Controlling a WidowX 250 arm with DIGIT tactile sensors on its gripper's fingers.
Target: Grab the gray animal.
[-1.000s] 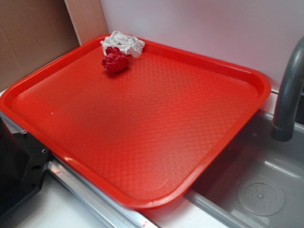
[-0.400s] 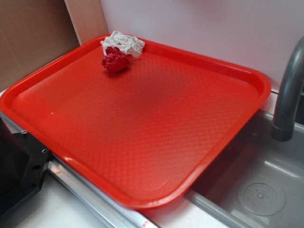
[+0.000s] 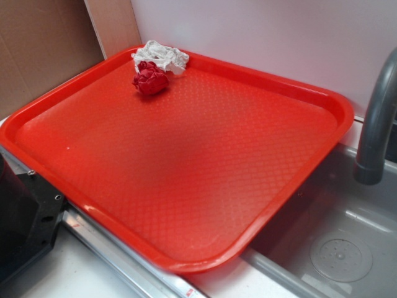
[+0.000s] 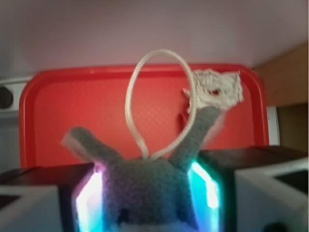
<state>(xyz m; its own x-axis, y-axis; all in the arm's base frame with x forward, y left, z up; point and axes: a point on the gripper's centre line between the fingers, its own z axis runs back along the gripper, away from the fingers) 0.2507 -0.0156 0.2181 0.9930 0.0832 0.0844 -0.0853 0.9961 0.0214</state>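
Exterior view: I see the red tray (image 3: 186, 155) with its floor bare except at the far corner, where a red fabric ball (image 3: 150, 79) touches a white cloth wad (image 3: 160, 55). A gray faucet (image 3: 376, 118) stands at right over the sink (image 3: 335, 248). Neither the hand nor the gray animal appears here, so I judge both are above the frame.

Wrist view: the gray animal (image 4: 149, 188) sits pinched between the two lit fingers (image 4: 89, 205) of the hand (image 4: 149, 200), ears up, white loop cord (image 4: 159, 101) arching over the head. The hand is clamped on the plush body. The tray lies well below, cloth wad at its far right.

Risks, as I judge them: the plush is soft and compressible, so a sideways jerk could let it squirm out and drop to the tray (or into the sink, if I swing that way). The grip seems to fall on the head, low part hidden, so I cannot tell how deep it is. The loop cord could snag on the faucet.
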